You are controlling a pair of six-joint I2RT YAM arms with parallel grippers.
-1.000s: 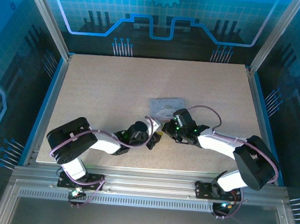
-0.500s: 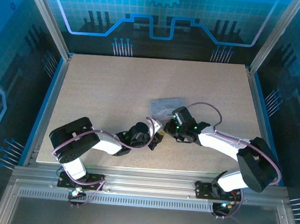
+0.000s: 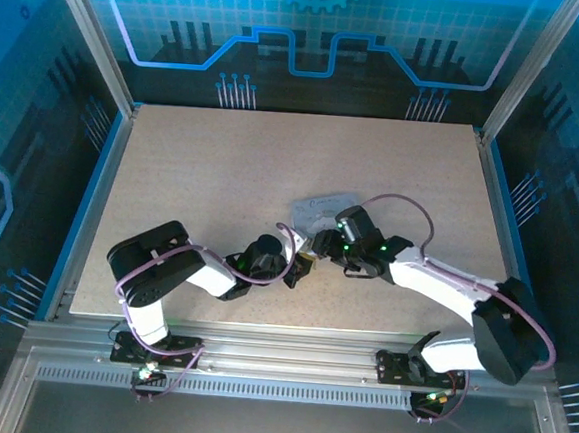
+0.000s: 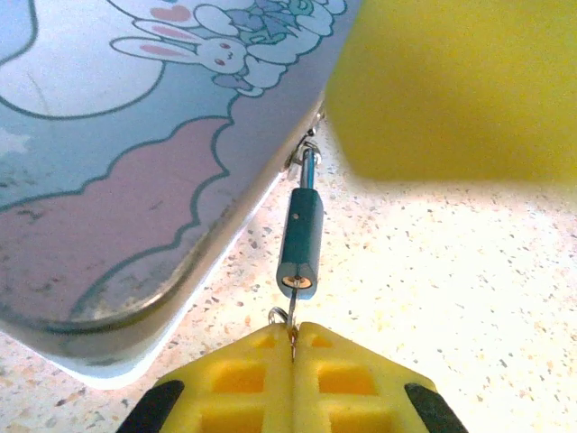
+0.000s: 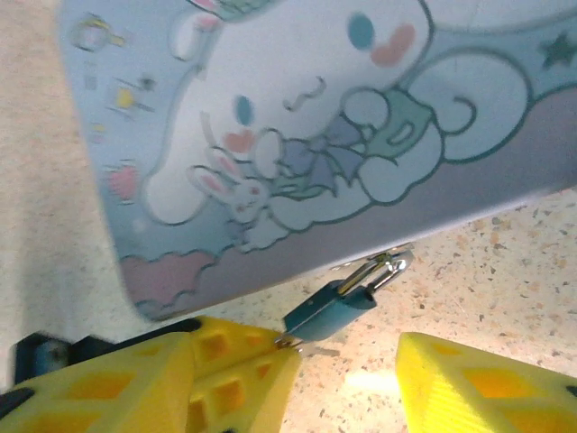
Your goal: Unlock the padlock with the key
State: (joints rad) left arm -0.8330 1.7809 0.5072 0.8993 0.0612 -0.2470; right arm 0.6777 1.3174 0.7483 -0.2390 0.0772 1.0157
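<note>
The padlock [image 4: 300, 239] is a small teal bar, and its shackle [image 4: 309, 161] is hooked through the hasp of the pale tin [image 4: 135, 162]. The key [image 4: 292, 317] sticks out of the keyhole, with its small ring beside it. My left gripper [image 4: 293, 336] is shut on the key, just below the lock. In the right wrist view the padlock [image 5: 329, 311] hangs off the tin's edge [image 5: 297, 135]. My right gripper [image 5: 341, 363] is open, and its right finger [image 5: 487, 388] stands clear of the lock. From above, the left gripper [image 3: 299, 271] and the right gripper [image 3: 319, 249] meet at the tin's near corner [image 3: 326, 205].
The tin lies mid-table with its printed lid up. Both forearms angle inward from the near edge and nearly touch. A blurred yellow finger [image 4: 451, 81] of the right gripper hangs close above the padlock. Bare speckled tabletop [image 3: 223, 171] lies to the left and the far side.
My right gripper's jaws have opened and no longer press the padlock. The left gripper has stayed shut on the key, and the left arm's elbow has drifted a little to the right.
</note>
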